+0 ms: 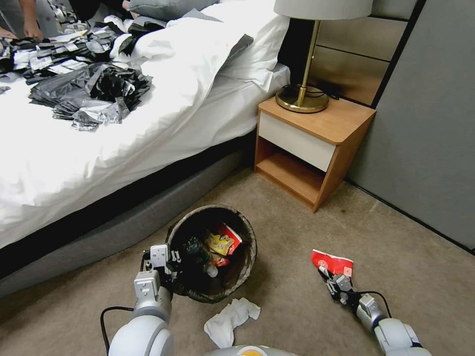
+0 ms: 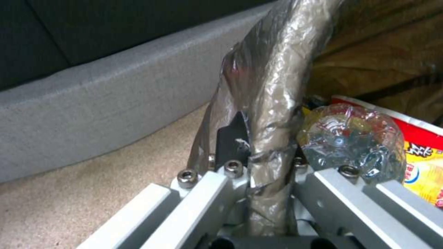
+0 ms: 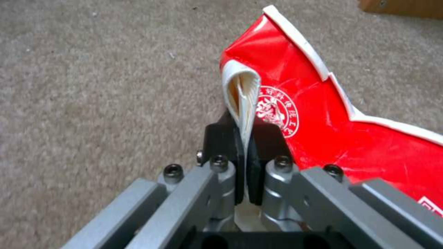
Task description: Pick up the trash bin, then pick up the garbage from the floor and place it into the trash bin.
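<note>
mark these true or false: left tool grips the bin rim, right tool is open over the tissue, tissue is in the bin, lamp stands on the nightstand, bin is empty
1. The left tool grips the bin rim. True.
2. The right tool is open over the tissue. False: it is shut on a red wrapper, apart from the tissue.
3. The tissue is in the bin. False: it lies on the carpet beside the bin.
4. The lamp stands on the nightstand. True.
5. The bin is empty. False: it holds a crushed bottle and snack wrappers.
</note>
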Controlling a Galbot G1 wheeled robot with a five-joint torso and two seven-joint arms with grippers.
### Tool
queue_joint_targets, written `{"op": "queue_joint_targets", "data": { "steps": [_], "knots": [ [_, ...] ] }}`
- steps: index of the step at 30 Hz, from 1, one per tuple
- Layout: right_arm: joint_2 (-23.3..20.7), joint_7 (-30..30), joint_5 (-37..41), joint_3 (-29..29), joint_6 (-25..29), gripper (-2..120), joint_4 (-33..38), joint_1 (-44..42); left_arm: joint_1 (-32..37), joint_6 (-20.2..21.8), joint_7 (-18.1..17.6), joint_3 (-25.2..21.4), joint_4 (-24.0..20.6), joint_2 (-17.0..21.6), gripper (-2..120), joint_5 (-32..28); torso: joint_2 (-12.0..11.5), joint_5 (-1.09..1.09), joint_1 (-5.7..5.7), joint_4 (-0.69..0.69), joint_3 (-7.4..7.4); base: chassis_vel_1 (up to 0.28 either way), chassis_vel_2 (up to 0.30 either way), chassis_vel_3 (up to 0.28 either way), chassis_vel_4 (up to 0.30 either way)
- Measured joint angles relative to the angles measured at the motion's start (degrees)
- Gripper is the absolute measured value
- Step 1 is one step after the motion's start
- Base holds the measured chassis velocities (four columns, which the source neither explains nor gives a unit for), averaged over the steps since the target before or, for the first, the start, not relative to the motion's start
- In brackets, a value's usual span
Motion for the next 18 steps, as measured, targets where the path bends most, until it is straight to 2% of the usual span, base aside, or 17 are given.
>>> {"op": "queue_joint_targets", "data": {
  "steps": [11,14,17,18],
  "knots": [
    [0.62,3.2,2.67,-1.82,0.44,0,1.67,0.23,-0.38,0.19,0.01,-0.05,0.47,-0.13,0,-0.21,0.0,0.02,0.0,0.03,0.0,0.0,0.0,0.0,0.0],
    [0.85,4.69,3.56,-2.32,0.78,0,3.82,-0.35,-0.35,0.19,0.01,-0.09,0.47,-0.16,0,-0.21,-0.01,0.03,0.0,0.02,0.0,0.0,0.0,0.0,0.0],
    [0.98,6.65,6.07,-3.02,0.97,0,10.06,-2.58,-0.33,0.2,0.02,-0.14,0.48,-0.17,0,-0.21,0.0,0.0,0.0,0.02,0.0,0.0,0.0,0.0,0.0],
    [0.98,6.65,6.07,-3.02,0.97,0,10.06,-2.58,-0.33,0.2,0.02,-0.14,0.48,-0.17,0,-0.21,0.0,0.0,0.0,0.02,0.0,0.0,0.0,0.0,0.0]
  ]
}}
